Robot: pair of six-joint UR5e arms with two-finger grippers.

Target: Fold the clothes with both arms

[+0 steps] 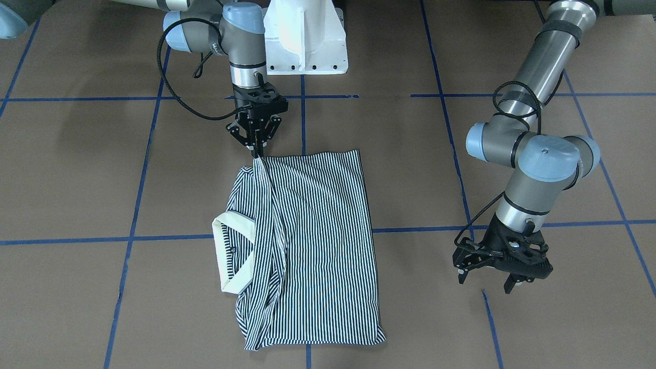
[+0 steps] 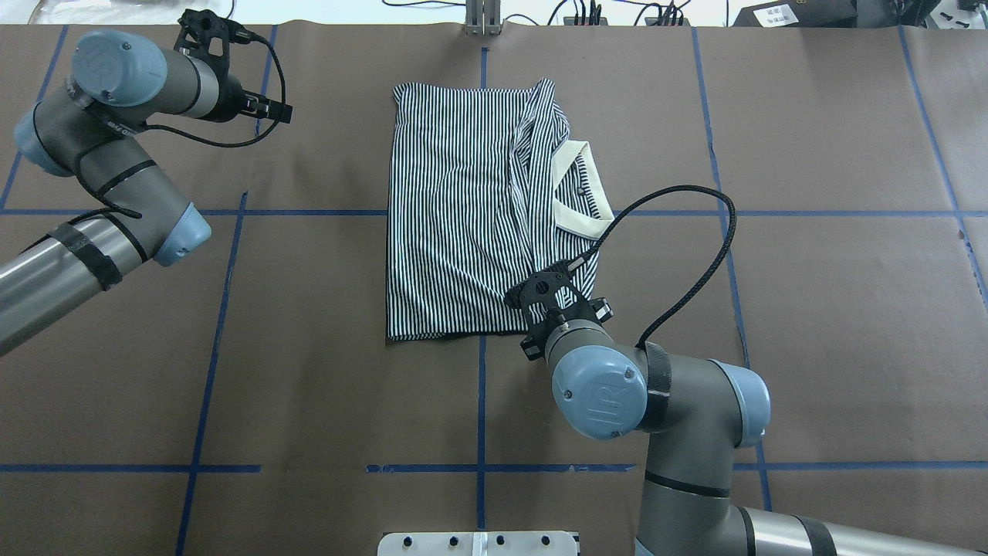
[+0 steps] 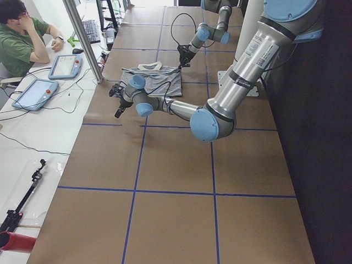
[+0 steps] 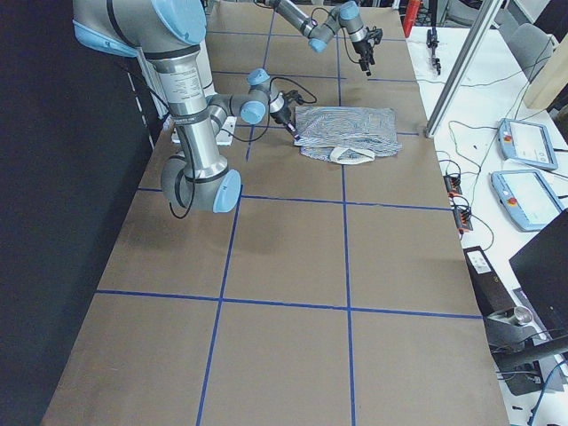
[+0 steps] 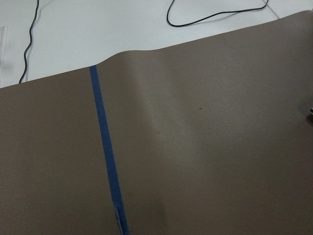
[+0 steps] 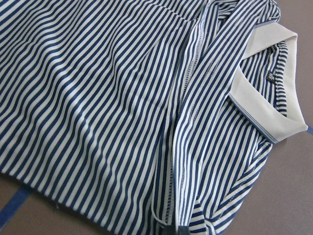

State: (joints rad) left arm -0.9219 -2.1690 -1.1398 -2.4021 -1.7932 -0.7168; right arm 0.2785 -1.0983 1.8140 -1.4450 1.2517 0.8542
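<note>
Front-facing view first. The right gripper (image 1: 258, 148) has its fingers pinched together on the polo shirt (image 1: 318, 241), at the shirt's 11 o'clock corner, and the fabric rises to a small peak there. The shirt's outline runs long from 12 to 6, with the cream collar (image 1: 233, 253) on its 9 o'clock edge. The left gripper (image 1: 486, 283) hangs with fingers spread, holding nothing, well apart at about 3 o'clock from the shirt.

The overhead view is the same thing flipped. The shirt (image 2: 455, 216) lies flat in the far middle of the table, with the collar (image 2: 575, 189) at 3 o'clock. The right gripper (image 2: 549, 297) is over the 5 o'clock corner and the left gripper (image 2: 266, 108) is way off at 10 o'clock. We'd say the right arm is the near one by far. Any fold it carries would run along that long axis toward the far edge, while the left has a long reach before it can help.

In the left side view, a person (image 3: 19, 41) sits at a white side table past the left edge. The right side view adds nothing new about the grip.

The left wrist camera shows brown paper (image 5: 205, 161), a strip of blue tape (image 5: 105, 152) and a white table with black cables, no shirt. In the right wrist camera stripes fill the frame, with the collar (image 6: 264, 105) on the 3 o'clock side.
</note>
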